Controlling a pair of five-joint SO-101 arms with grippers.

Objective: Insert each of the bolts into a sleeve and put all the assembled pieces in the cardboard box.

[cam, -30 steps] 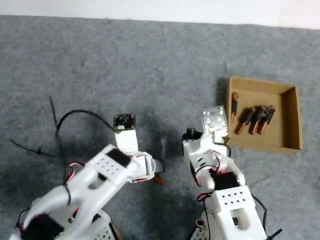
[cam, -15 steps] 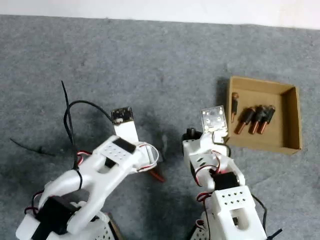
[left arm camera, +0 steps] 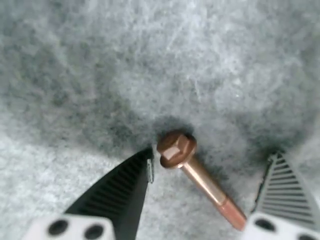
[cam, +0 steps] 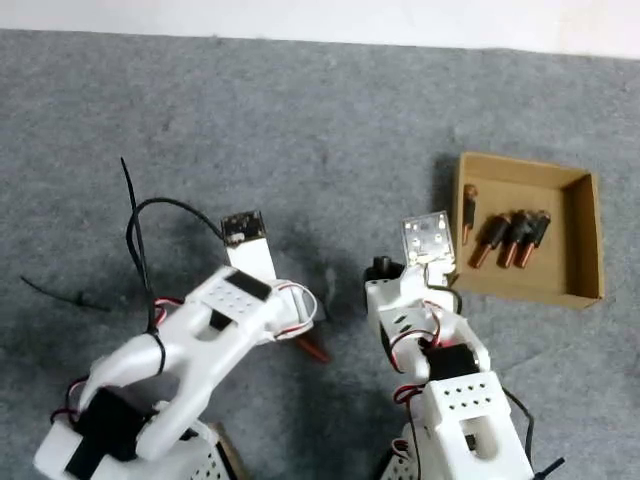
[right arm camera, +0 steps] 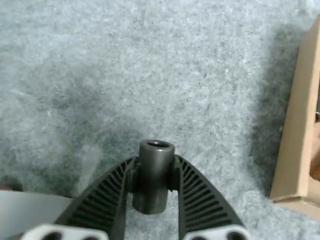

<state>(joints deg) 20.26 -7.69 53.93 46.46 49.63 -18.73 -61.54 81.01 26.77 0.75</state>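
Observation:
A copper bolt (left arm camera: 196, 168) lies on the grey carpet between the open fingers of my left gripper (left arm camera: 212, 167), its hex head close to the black finger (left arm camera: 120, 187). From above, the bolt's tip (cam: 313, 349) pokes out beside the left arm. My right gripper (right arm camera: 152, 182) is shut on a dark sleeve (right arm camera: 152, 175), held upright with its open bore facing up; the sleeve (cam: 379, 268) sits just left of the cardboard box (cam: 583, 240). Inside the box lie four assembled pieces (cam: 510, 239).
A black cable (cam: 140, 240) loops over the carpet left of the left arm, and a cable tie (cam: 60, 296) lies farther left. The box wall (right arm camera: 300, 140) stands close beside the right gripper. Open carpet stretches across the back.
The left arm swung and lowered over the bolt, and its cable loop shifted upward. The right arm and the sleeve stayed still.

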